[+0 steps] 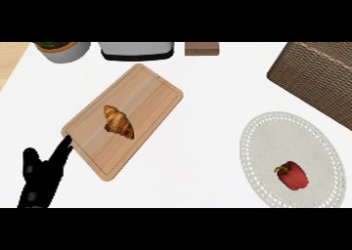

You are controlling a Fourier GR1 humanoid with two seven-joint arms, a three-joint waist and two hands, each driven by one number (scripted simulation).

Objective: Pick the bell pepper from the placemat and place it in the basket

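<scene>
Bell pepper (pixel 293 177): red, green stem, lying on round white placemat (pixel 280 132), lower-middle part of mat, near view's lower right. Nothing touching it.

Basket (pixel 323 78): brown woven, upper right, just beyond placemat's far edge.

Left hand (pixel 40 178): lower left, fingers straight and pointing up, holding nothing; one fingertip at left corner of wooden cutting board (pixel 136 97), contact cannot be confirmed.

Croissant (pixel 119 122): on board, mid-surface.

White desk (pixel 208 161): carries all items. Far edge: plant pot (pixel 62 51), dark-rimmed container (pixel 136 50), brown block (pixel 202 48).
</scene>
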